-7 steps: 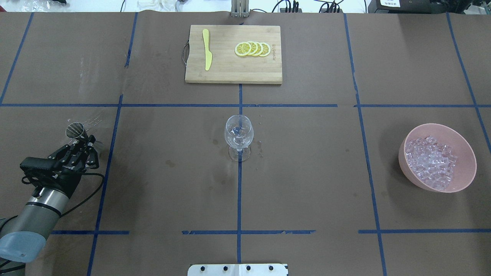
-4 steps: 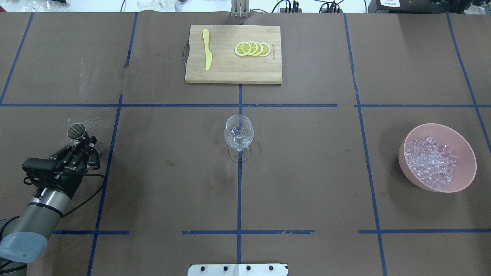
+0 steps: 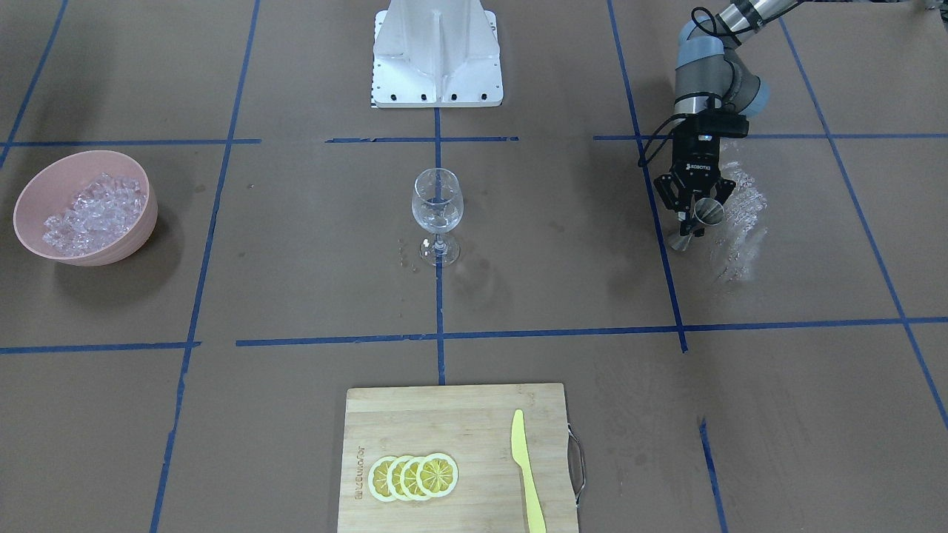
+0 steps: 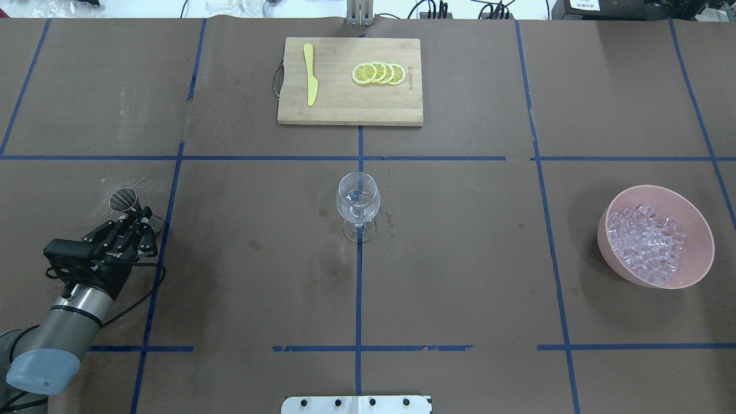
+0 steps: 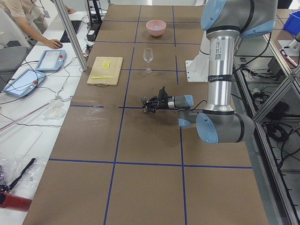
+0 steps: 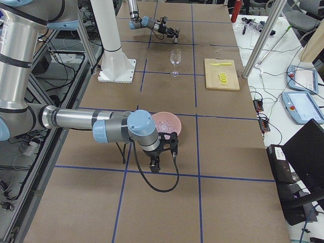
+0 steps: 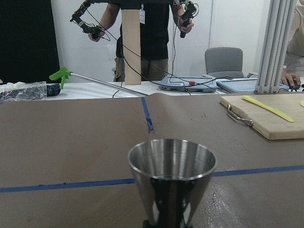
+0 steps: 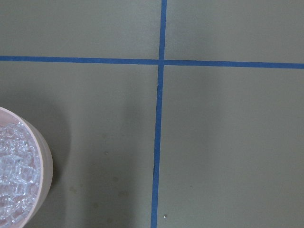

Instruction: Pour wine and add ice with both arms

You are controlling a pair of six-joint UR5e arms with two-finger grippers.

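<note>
My left gripper (image 4: 137, 221) (image 3: 696, 216) is shut on the waist of a steel jigger (image 4: 123, 200) (image 3: 701, 219), which is held upright at the table's left; its open cup (image 7: 172, 175) fills the left wrist view, and no liquid shows inside. The wine glass (image 4: 357, 201) (image 3: 437, 209) stands upright at the centre; wine in it is hardly visible. Ice (image 4: 647, 241) (image 3: 90, 205) fills a pink bowl (image 4: 698, 253) (image 8: 46, 161) at the right. My right gripper (image 6: 154, 164) hangs beside that bowl, seen only in the exterior right view; it is open.
A wooden cutting board (image 4: 339, 106) at the far middle holds lemon slices (image 4: 378, 73) and a yellow knife (image 4: 310, 75). Wet marks (image 3: 740, 215) show on the brown paper beside the jigger. The white robot base (image 3: 437, 59) stands at the near middle edge.
My left gripper has moved a little to the right and back toward the robot, and the jigger has moved with it. Glass and bowl have not moved.
</note>
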